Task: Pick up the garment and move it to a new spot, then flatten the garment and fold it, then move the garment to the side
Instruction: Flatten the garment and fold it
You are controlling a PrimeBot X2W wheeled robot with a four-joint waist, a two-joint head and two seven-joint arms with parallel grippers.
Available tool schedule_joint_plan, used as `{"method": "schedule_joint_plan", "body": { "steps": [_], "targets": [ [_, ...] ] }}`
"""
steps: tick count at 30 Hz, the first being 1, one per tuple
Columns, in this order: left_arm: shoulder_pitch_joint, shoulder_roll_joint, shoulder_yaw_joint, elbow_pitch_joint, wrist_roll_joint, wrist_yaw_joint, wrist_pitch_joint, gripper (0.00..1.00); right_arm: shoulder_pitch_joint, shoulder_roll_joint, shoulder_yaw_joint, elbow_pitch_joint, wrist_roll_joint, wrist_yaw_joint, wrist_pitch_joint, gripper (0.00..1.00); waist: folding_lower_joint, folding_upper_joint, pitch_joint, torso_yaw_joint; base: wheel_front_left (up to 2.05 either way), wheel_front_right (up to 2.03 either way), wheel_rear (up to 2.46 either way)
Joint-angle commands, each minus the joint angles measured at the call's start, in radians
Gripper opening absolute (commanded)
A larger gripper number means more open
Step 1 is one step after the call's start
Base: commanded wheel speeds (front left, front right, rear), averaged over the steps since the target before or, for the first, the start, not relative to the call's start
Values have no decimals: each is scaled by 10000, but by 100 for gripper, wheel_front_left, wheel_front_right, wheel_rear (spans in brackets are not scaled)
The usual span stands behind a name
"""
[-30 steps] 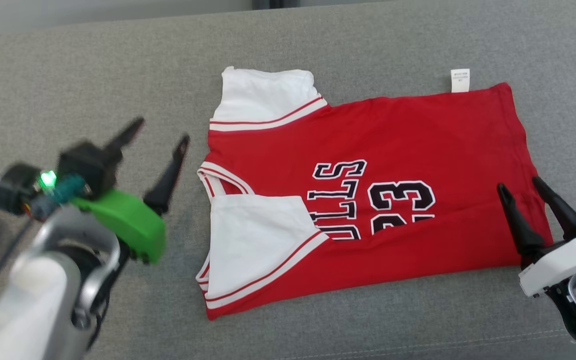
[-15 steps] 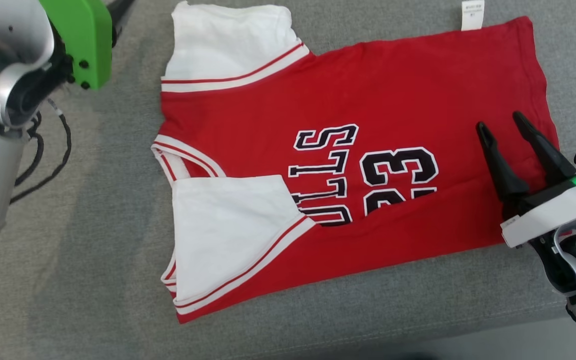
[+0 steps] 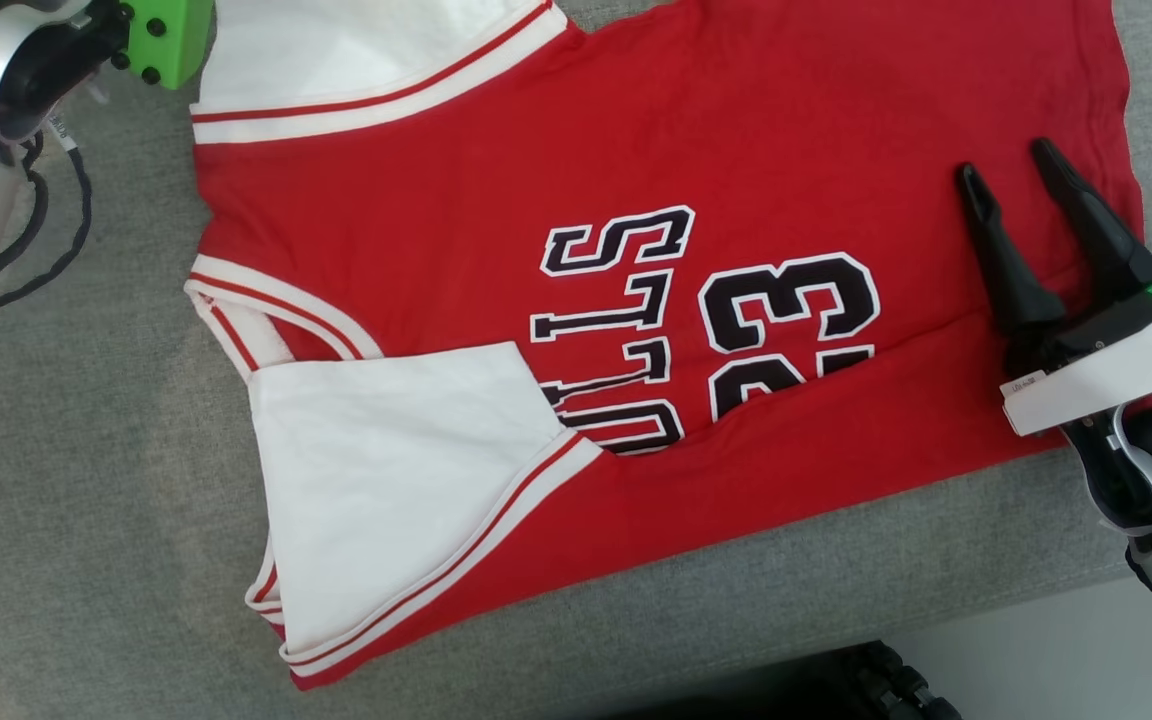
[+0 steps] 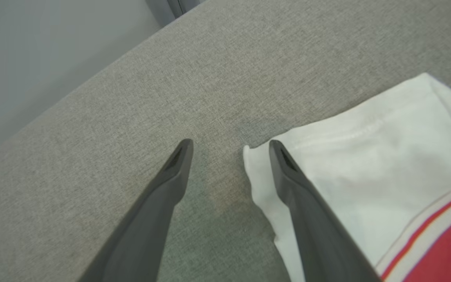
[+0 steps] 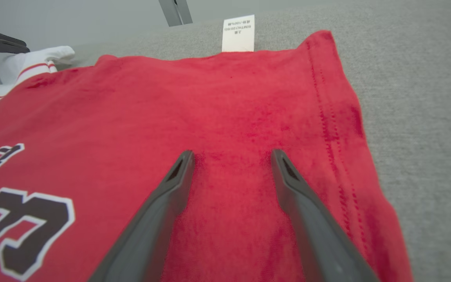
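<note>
Red jersey [image 3: 786,120] hem lies beneath right gripper [image 3: 1004,160], fingers spread, empty; white sleeve [image 4: 366,156] corner beneath left gripper [image 4: 230,143], spread, empty.

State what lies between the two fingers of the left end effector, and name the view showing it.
Left wrist view: mostly bare grey cushion, plus a corner of the white sleeve, inside the gap of the open left end effector.
</note>
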Motion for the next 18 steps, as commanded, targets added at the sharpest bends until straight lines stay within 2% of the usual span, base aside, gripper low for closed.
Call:
{"method": "schedule_joint_plan", "body": {
  "steps": [1,8,9,10,11,12,15,18],
  "targets": [
    [-158,169,-141,80,-120,-15,-18,100,-62,81,-17,45,10,-13,35,100,-2,-1,188,-120,0,0,0],
    [-300,527,-821,141,-622,-16,112,100,3,84,-333,-25,-107,-16,30,100,-2,-1,208,-35,0,0,0],
    [-316,552,-884,112,-711,-16,137,64,5,71,-370,-43,-130,-16,30,100,-2,-1,207,-23,0,0,0],
    [-333,580,-962,75,-837,-16,166,39,10,80,-402,-65,-151,-16,30,100,-2,-1,207,-14,0,0,0],
    [-342,607,-1039,39,-947,-16,176,16,5,95,-444,-92,-166,-14,29,100,-2,-1,205,-11,0,0,0],
    [-359,658,-1142,-25,-1040,-16,194,0,-5,113,-482,-120,-186,-16,29,100,-2,-1,204,-11,0,0,0],
    [-453,782,-1364,-185,-1133,-15,-27,0,-60,163,-517,-169,-223,-14,29,100,-2,-1,192,-26,0,0,0],
    [-604,846,-1439,-248,-966,-15,-843,0,-152,229,-519,-131,-249,-13,27,100,-2,-1,116,-47,0,0,0]
  ]
}}
